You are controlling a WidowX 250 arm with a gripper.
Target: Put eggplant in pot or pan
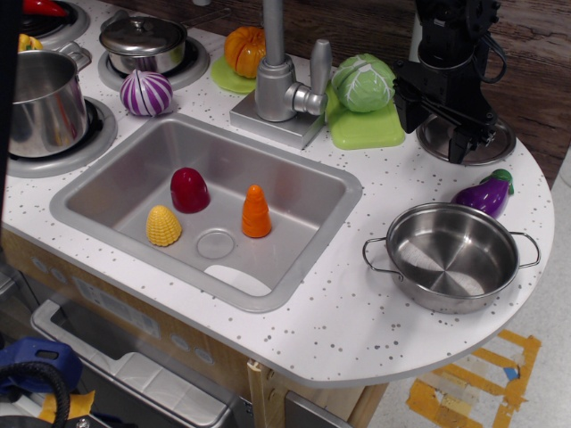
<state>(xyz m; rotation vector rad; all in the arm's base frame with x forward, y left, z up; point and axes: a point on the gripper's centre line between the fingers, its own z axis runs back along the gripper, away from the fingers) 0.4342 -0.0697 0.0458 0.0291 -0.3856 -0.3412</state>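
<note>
The purple eggplant (484, 194) with a green stem cap lies on the white counter at the right, near the edge. The shallow silver dish (496, 145) sits just behind it and is partly hidden by my gripper. My black gripper (432, 130) hangs over the dish's left part, up and left of the eggplant and apart from it. Its jaws are spread and hold nothing.
A deeper two-handled steel pot (454, 256) stands just in front of the eggplant. A green cabbage (363, 83) on a green board and the faucet (284, 76) are left of the gripper. The sink (125, 169) holds several toy foods. The counter's rounded edge runs close by on the right.
</note>
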